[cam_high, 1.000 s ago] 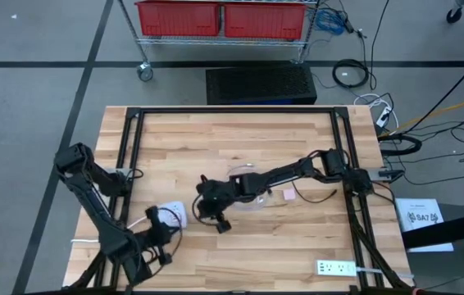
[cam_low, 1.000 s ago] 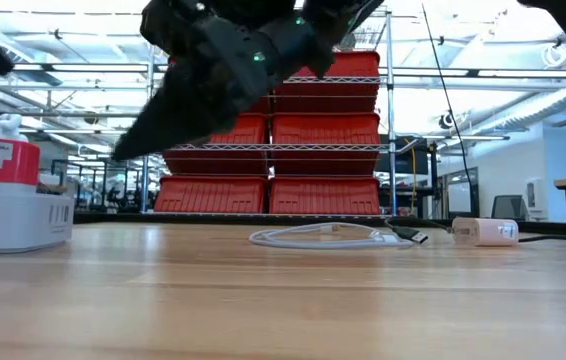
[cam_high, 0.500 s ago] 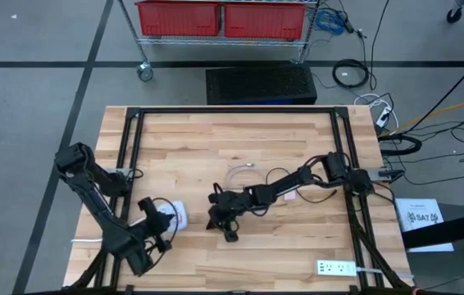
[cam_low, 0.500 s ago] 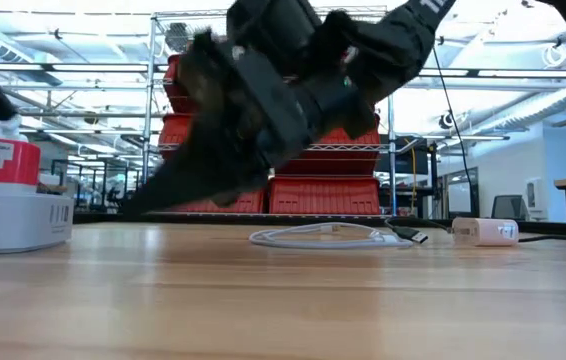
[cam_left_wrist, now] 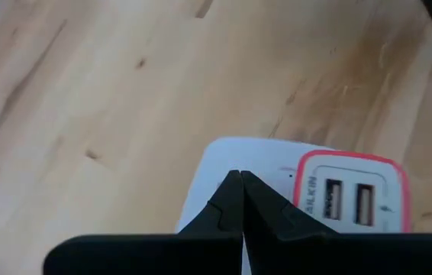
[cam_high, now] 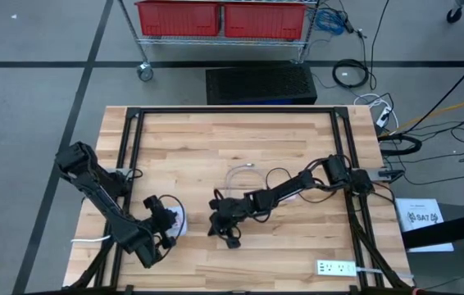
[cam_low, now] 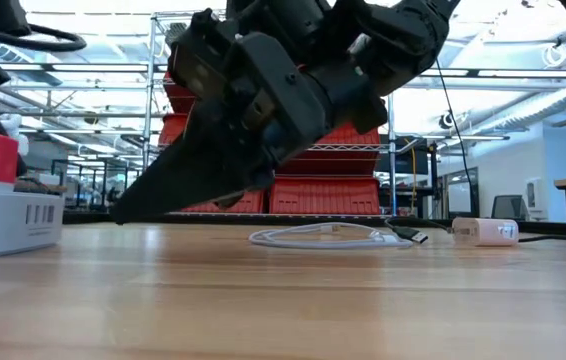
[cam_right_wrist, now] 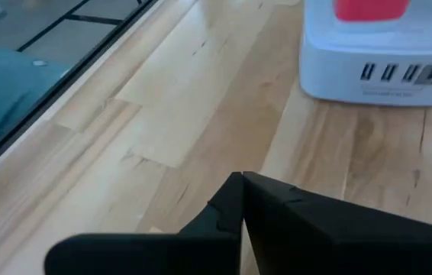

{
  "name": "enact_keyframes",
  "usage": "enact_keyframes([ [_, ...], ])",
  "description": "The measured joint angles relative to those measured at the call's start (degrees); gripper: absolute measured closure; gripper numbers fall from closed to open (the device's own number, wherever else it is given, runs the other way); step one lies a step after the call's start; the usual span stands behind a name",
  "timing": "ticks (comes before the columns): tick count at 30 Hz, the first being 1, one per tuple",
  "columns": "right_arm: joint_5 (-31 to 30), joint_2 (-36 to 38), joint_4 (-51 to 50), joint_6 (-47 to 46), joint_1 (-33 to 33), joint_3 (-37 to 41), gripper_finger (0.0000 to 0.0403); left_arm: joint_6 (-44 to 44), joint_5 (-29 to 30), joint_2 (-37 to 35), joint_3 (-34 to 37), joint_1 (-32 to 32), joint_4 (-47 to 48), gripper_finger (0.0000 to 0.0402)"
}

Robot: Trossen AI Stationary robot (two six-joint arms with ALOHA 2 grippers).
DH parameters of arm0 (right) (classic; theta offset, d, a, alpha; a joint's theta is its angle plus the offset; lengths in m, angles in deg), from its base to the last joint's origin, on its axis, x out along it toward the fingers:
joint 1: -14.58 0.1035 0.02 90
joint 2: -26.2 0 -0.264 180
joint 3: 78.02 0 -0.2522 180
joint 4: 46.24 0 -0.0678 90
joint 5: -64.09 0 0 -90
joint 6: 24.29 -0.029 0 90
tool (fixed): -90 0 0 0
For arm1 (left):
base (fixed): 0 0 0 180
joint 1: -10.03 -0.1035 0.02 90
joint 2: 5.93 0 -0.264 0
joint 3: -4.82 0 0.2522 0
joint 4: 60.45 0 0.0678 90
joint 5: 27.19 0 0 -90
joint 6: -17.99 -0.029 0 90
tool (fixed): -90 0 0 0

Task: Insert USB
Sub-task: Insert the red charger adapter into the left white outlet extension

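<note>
Four side ports on hub (cam_right_wrist: 384,57), two red-ringed top ports (cam_left_wrist: 346,202)

So the charging hub (cam_low: 8,205) is a white box with a red top, sitting flat on the wood near the front-left of the table. It has a row of USB ports along one side face and two more ports on the red-rimmed top panel, all unplugged. The USB cable (cam_low: 333,237) is white, loosely coiled flat around the middle of the table, well apart from the hub. Its metal plug (cam_low: 416,238) lies on the wood at the coil's end, not inserted in anything.
</note>
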Motion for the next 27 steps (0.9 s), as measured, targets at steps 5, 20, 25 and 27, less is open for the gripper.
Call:
enact_keyframes([
  [5, 0.02, 0.36, -1.02, -0.31, 0.13, 0.0, 0.0403, -0.59, 2.06, -1.82, -1.15, 0.15, 0.58, 0.0402],
  [20, -0.31, 3.28, -3.09, 0.94, 0.22, 0.0, 0.0403, -3.61, 3.56, -8.4, -1.62, 3.52, -4.39, 0.0402],
  [25, 0.14, 3.28, -3.44, 0.94, 0.22, 0.0, 0.0403, -2.81, 2.48, -6.33, -0.69, 3.43, -4.86, 0.0402],
  [27, 0.26, 3.28, -4.51, 0.92, 0.33, 0.0, 0.0403, -2.58, 2.25, -5.77, -0.17, 3.41, -5.21, 0.0402],
])
